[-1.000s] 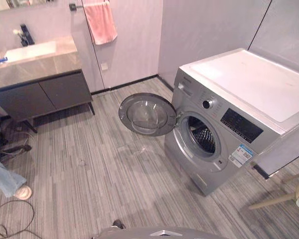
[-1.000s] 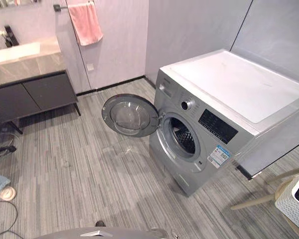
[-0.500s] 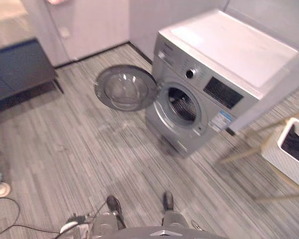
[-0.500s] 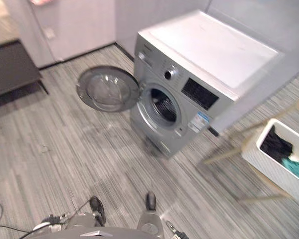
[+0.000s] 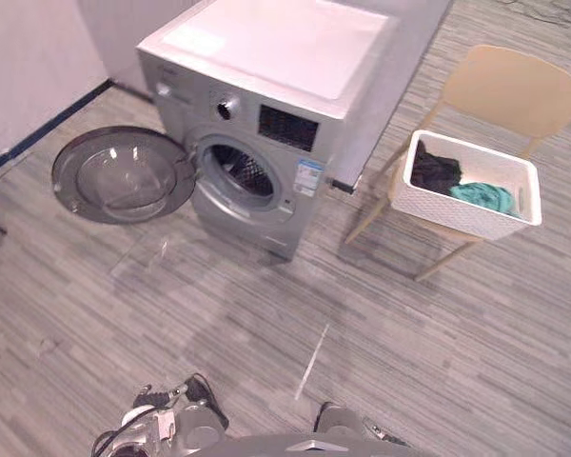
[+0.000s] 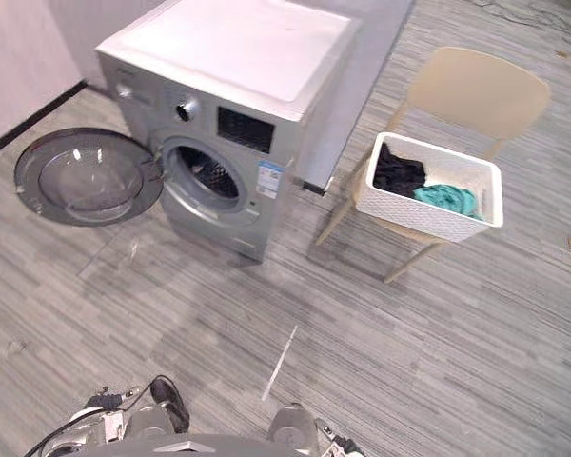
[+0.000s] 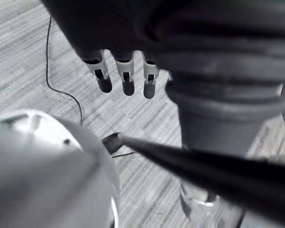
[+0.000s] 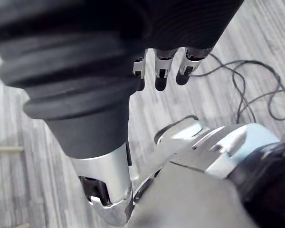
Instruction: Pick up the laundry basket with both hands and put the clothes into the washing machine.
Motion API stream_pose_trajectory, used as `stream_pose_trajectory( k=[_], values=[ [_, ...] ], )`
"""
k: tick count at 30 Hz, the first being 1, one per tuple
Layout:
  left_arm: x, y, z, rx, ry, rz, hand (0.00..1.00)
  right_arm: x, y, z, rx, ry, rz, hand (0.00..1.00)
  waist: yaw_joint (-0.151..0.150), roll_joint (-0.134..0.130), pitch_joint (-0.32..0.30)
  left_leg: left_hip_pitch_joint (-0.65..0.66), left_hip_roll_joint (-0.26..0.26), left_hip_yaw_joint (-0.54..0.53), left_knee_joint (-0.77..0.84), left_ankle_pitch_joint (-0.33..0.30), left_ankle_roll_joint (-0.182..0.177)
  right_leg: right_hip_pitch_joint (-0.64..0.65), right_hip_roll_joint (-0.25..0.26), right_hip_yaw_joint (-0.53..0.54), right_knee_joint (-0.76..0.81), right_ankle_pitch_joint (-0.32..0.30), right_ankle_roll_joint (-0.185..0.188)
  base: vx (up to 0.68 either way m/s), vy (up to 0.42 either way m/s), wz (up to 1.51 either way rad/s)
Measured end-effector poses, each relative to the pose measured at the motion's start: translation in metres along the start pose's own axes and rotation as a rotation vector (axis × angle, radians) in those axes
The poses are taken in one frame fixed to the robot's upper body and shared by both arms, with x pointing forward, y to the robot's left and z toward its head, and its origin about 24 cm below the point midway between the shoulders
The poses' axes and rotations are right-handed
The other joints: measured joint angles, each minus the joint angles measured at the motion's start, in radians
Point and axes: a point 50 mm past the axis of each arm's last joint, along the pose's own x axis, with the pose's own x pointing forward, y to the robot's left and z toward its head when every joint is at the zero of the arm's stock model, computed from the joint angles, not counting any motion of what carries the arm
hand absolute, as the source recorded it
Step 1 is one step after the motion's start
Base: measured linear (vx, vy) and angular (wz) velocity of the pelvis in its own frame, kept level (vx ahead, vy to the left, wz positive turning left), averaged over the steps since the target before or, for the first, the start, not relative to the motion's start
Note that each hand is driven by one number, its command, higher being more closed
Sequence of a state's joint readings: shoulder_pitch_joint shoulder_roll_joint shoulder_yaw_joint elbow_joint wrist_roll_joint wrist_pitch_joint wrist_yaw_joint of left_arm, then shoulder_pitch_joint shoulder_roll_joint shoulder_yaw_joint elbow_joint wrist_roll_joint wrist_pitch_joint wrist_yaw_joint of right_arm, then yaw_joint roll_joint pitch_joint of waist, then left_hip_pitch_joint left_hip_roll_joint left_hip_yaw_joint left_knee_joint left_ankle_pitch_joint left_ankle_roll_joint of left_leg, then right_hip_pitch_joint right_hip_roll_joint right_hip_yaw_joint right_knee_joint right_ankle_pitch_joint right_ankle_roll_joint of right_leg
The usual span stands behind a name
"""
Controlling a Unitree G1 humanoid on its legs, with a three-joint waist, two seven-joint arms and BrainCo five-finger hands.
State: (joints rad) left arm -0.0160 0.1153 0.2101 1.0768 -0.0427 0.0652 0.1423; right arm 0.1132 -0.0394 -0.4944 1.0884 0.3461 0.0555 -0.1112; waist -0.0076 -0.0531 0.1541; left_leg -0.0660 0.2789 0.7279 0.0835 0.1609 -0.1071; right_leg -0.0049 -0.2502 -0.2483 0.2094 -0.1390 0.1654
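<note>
Left hand (image 7: pixel 128 78) and right hand (image 8: pixel 161 73) hang loose, empty. Beside the washing machine (image 5: pixel 266 86), the laundry basket (image 5: pixel 457 217) of clothes (image 5: pixel 436 171) hides the chair (image 5: pixel 514 90) seat.

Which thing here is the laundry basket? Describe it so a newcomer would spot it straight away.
Start at the silver washing machine with its round door swung open. To its right stands a beige chair, and the laundry basket sits on its seat. It is the white perforated box holding black and teal clothes.
</note>
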Motion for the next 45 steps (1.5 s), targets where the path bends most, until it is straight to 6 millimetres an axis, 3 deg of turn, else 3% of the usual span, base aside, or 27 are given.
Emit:
stream_pose_trajectory(
  k=[3, 6, 9, 10, 12, 13, 14, 15, 16, 17, 20, 21, 22, 25, 27, 29, 30, 31, 33, 34, 36, 37, 39, 40, 41, 42, 45],
  values=[
    [-0.001, -0.008, 0.000, 0.021, -0.002, -0.025, 0.00, 0.000, -0.004, 0.002, 0.020, 0.001, -0.011, 0.00, -0.017, 0.021, -0.005, 0.014, 0.031, -0.047, -0.037, 0.060, -0.009, 0.040, 0.055, -0.037, -0.026, -0.008, -0.016, -0.12, -0.162, 0.22],
    [-0.001, -0.007, -0.002, 0.052, 0.002, -0.034, 0.00, 0.000, -0.002, 0.004, 0.030, -0.012, -0.008, 0.00, -0.017, 0.023, -0.006, 0.014, 0.080, -0.068, -0.003, 0.057, -0.010, 0.057, 0.093, -0.041, -0.018, -0.023, -0.038, -0.10, -0.085, 0.07],
    [-0.001, -0.003, -0.006, 0.069, 0.005, -0.030, 0.00, 0.000, -0.003, 0.006, 0.042, -0.029, -0.004, 0.00, -0.012, 0.061, 0.019, 0.016, 0.199, -0.070, 0.209, -0.038, 0.056, 0.079, 0.141, 0.012, 0.033, -0.063, -0.068, -0.08, -0.090, -0.56],
    [-0.002, -0.002, -0.008, 0.058, 0.011, -0.025, 0.00, 0.000, -0.005, 0.008, 0.034, -0.035, -0.009, 0.00, -0.017, 0.070, 0.021, 0.013, 0.223, -0.130, 0.292, -0.058, 0.136, 0.076, 0.154, 0.056, 0.060, -0.079, -0.081, -0.08, -0.056, -1.16],
    [-0.003, 0.001, -0.017, 0.034, 0.034, -0.014, 0.00, 0.001, -0.011, 0.013, -0.001, -0.049, -0.018, 0.00, -0.010, 0.095, 0.023, 0.001, 0.223, -0.334, 0.376, -0.015, 0.113, 0.068, 0.175, 0.143, 0.068, -0.078, -0.090, -0.05, -0.016, -1.33],
    [-0.004, 0.000, -0.020, 0.017, 0.042, -0.018, 0.00, 0.000, -0.012, 0.015, -0.005, -0.064, -0.017, 0.00, -0.010, 0.093, 0.022, -0.044, 0.198, -0.432, 0.461, -0.054, 0.054, 0.051, 0.177, 0.199, 0.069, -0.073, -0.097, -0.05, 0.162, -1.16],
    [-0.005, -0.007, -0.022, -0.004, 0.047, -0.035, 0.00, 0.000, -0.020, 0.023, -0.003, -0.086, -0.035, 0.00, -0.007, 0.106, 0.028, -0.071, 0.087, -0.490, 0.522, -0.204, 0.017, 0.021, 0.149, 0.260, 0.079, -0.074, -0.100, -0.06, 0.220, -1.09],
    [-0.006, -0.011, -0.024, -0.019, 0.054, -0.041, 0.00, 0.000, -0.022, 0.027, -0.004, -0.102, -0.039, 0.00, -0.003, 0.119, 0.033, -0.075, 0.034, -0.494, 0.522, -0.264, 0.021, 0.003, 0.145, 0.287, 0.086, -0.074, -0.100, -0.05, 0.244, -1.02],
    [-0.009, -0.018, -0.031, -0.049, 0.075, -0.051, 0.00, -0.001, -0.022, 0.035, -0.009, -0.133, -0.032, 0.00, -0.003, 0.163, 0.051, -0.066, -0.052, -0.489, 0.454, -0.336, 0.024, -0.010, 0.155, 0.322, 0.090, -0.071, -0.104, -0.01, 0.161, -0.72],
    [-0.010, -0.020, -0.034, -0.058, 0.084, -0.055, 0.00, -0.001, -0.021, 0.035, -0.015, -0.138, -0.026, 0.00, -0.003, 0.181, 0.055, -0.059, -0.077, -0.474, 0.403, -0.391, 0.045, -0.021, 0.163, 0.327, 0.100, -0.073, -0.100, -0.01, 0.194, -0.78],
    [-0.012, -0.008, -0.050, -0.142, 0.126, -0.008, 0.00, -0.003, -0.002, 0.028, -0.053, -0.127, 0.047, 0.00, 0.023, 0.136, 0.048, -0.024, -0.144, -0.448, 0.333, -0.416, 0.038, -0.087, 0.157, 0.365, 0.212, -0.078, -0.087, 0.08, 0.121, -0.59],
    [-0.014, -0.004, -0.054, -0.202, 0.140, 0.015, 0.00, -0.004, 0.005, 0.032, -0.068, -0.149, 0.078, 0.00, 0.052, 0.117, 0.045, -0.013, -0.168, -0.451, 0.357, -0.442, 0.036, -0.093, 0.164, 0.385, 0.195, -0.106, -0.087, 0.15, 0.091, -0.77],
    [-0.015, -0.004, -0.058, -0.222, 0.153, 0.020, 0.00, -0.005, 0.006, 0.033, -0.080, -0.156, 0.086, 0.00, 0.061, 0.122, 0.043, -0.020, -0.172, -0.461, 0.366, -0.453, 0.049, -0.084, 0.173, 0.408, 0.179, -0.107, -0.085, 0.13, 0.116, -0.85],
    [-0.018, -0.001, -0.068, -0.290, 0.186, 0.051, 0.00, -0.005, 0.024, 0.042, -0.092, -0.184, 0.133, 0.00, 0.071, 0.101, 0.008, -0.003, -0.210, -0.465, 0.356, -0.489, 0.083, -0.106, 0.179, 0.485, 0.185, -0.126, -0.066, 0.14, 0.161, -0.71],
    [-0.020, 0.003, -0.074, -0.295, 0.198, 0.065, 0.00, -0.006, 0.024, 0.032, -0.118, -0.165, 0.134, 0.00, 0.074, 0.062, -0.022, 0.019, -0.241, -0.449, 0.329, -0.493, 0.096, -0.123, 0.153, 0.500, 0.224, -0.157, -0.034, 0.23, 0.087, -0.27],
    [-0.017, 0.007, -0.063, -0.284, 0.155, 0.071, 0.00, -0.007, 0.019, 0.020, -0.087, -0.138, 0.124, 0.00, 0.082, 0.027, -0.047, 0.081, -0.295, -0.424, 0.293, -0.508, 0.113, -0.215, 0.132, 0.530, 0.504, -0.202, -0.006, 0.29, 0.068, -0.13],
    [-0.016, 0.009, -0.059, -0.281, 0.141, 0.073, 0.00, -0.008, 0.018, 0.019, -0.084, -0.139, 0.124, 0.00, 0.081, 0.015, -0.039, 0.101, -0.308, -0.424, 0.297, -0.517, 0.115, -0.249, 0.133, 0.541, 0.611, -0.190, 0.014, 0.23, 0.038, 0.09],
    [-0.013, 0.011, -0.052, -0.261, 0.120, 0.070, 0.00, -0.008, 0.013, 0.015, -0.072, -0.132, 0.112, 0.00, 0.076, -0.009, -0.025, 0.141, -0.322, -0.433, 0.313, -0.537, 0.120, -0.312, 0.134, 0.542, 0.796, -0.115, 0.072, 0.24, 0.006, 0.29],
    [-0.013, 0.007, -0.048, -0.258, 0.112, 0.055, 0.00, -0.008, 0.003, 0.010, -0.067, -0.117, 0.091, 0.00, 0.048, 0.016, -0.020, 0.192, -0.313, -0.477, 0.314, -0.553, 0.119, -0.358, 0.142, 0.506, 0.953, 0.059, 0.091, 0.27, -0.040, 0.45],
    [-0.012, 0.003, -0.043, -0.247, 0.098, 0.041, 0.00, -0.008, 0.003, 0.010, -0.062, -0.118, 0.091, 0.00, 0.033, 0.013, -0.016, 0.215, -0.294, -0.490, 0.309, -0.557, 0.119, -0.385, 0.144, 0.491, 1.009, 0.075, 0.091, 0.29, -0.107, 0.43],
    [-0.009, -0.009, -0.026, -0.236, 0.055, -0.001, 0.00, -0.008, 0.001, 0.011, -0.041, -0.115, 0.084, 0.00, 0.031, 0.027, -0.011, 0.268, -0.268, -0.493, 0.260, -0.547, 0.100, -0.464, 0.105, 0.419, 0.994, -0.021, 0.005, 0.31, -0.149, 0.19],
    [-0.010, -0.020, -0.021, -0.247, 0.048, -0.026, 0.00, -0.008, 0.001, 0.013, -0.020, -0.122, 0.079, 0.00, 0.026, 0.039, -0.003, 0.307, -0.244, -0.483, 0.227, -0.543, 0.085, -0.489, 0.062, 0.347, 0.883, -0.056, -0.048, 0.28, -0.174, -0.08],
    [-0.011, -0.030, -0.019, -0.251, 0.045, -0.052, 0.00, -0.008, 0.002, 0.015, -0.009, -0.126, 0.081, 0.00, 0.024, 0.051, 0.003, 0.369, -0.206, -0.456, 0.164, -0.536, 0.071, -0.482, 0.046, 0.261, 0.619, -0.051, -0.061, 0.32, -0.286, -0.40],
    [-0.011, -0.029, -0.018, -0.246, 0.036, -0.051, 0.00, -0.008, 0.007, 0.016, -0.004, -0.127, 0.091, 0.00, 0.022, 0.040, -0.001, 0.408, -0.199, -0.445, 0.131, -0.530, 0.061, -0.443, 0.050, 0.232, 0.395, 0.005, -0.051, 0.36, -0.343, -0.45],
    [-0.011, -0.026, -0.021, -0.245, 0.039, -0.042, 0.00, -0.008, 0.003, 0.011, 0.002, -0.114, 0.080, 0.00, 0.020, 0.029, -0.004, 0.423, -0.201, -0.449, 0.120, -0.529, 0.058, -0.427, 0.053, 0.239, 0.323, 0.100, -0.044, 0.53, -0.434, -0.26],
    [-0.012, -0.039, -0.021, -0.262, 0.059, -0.073, 0.00, -0.005, -0.003, 0.017, 0.029, -0.117, 0.049, 0.00, 0.010, 0.072, -0.010, 0.426, -0.159, -0.460, 0.123, -0.477, 0.037, -0.416, 0.086, 0.214, 0.335, 0.109, -0.076, 0.43, -0.362, -0.02],
    [-0.014, -0.052, -0.020, -0.240, 0.064, -0.108, 0.00, -0.005, -0.013, 0.012, 0.064, -0.097, 0.010, 0.00, -0.003, 0.093, -0.016, 0.417, -0.133, -0.493, 0.142, -0.377, 0.035, -0.406, 0.086, 0.176, 0.380, 0.042, -0.103, 0.34, -0.307, 0.23]
  ],
)
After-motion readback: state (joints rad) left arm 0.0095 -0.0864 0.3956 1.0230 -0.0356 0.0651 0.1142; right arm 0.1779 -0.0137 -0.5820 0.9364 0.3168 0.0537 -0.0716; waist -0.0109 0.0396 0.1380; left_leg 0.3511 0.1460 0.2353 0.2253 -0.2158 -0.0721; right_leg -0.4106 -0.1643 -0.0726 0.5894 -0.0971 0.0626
